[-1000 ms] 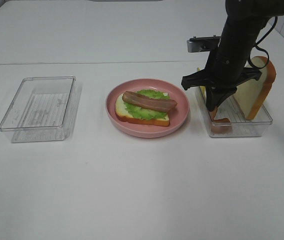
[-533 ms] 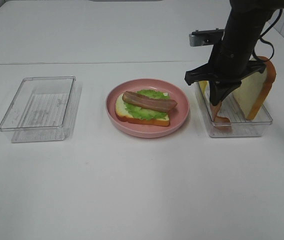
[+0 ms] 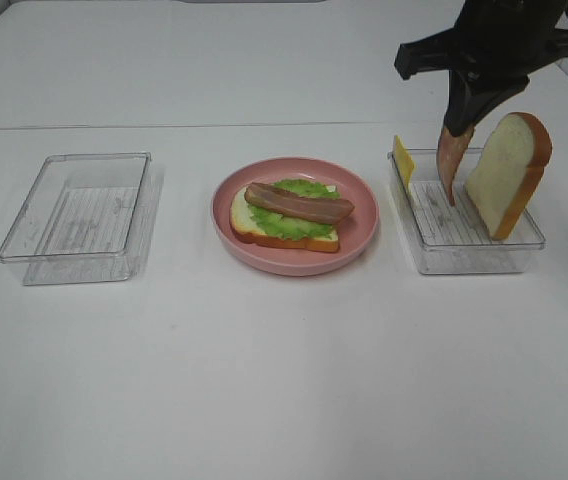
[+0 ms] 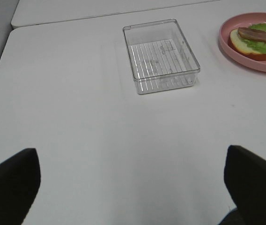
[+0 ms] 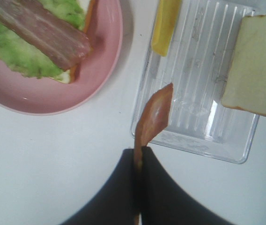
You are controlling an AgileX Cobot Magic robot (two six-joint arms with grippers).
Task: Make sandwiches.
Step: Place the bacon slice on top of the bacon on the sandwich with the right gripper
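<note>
Above the clear tray (image 3: 469, 262) on the right arm's side, your right gripper (image 3: 460, 122) hangs with its jaws pinched tight on the top end of a bacon strip (image 3: 451, 168). The strip dangles over the tray, between the yellow cheese square (image 3: 403, 160) propped at the plate-side wall and the upright bread slice (image 3: 507, 175). On the pink plate (image 3: 364, 235), just beside that tray, lies your part-built sandwich (image 3: 284, 225): bread, lettuce, one bacon piece on top. Your left gripper (image 4: 130, 157) hovers spread wide over the white table (image 4: 77, 117), near the other clear tray (image 4: 161, 54).
</note>
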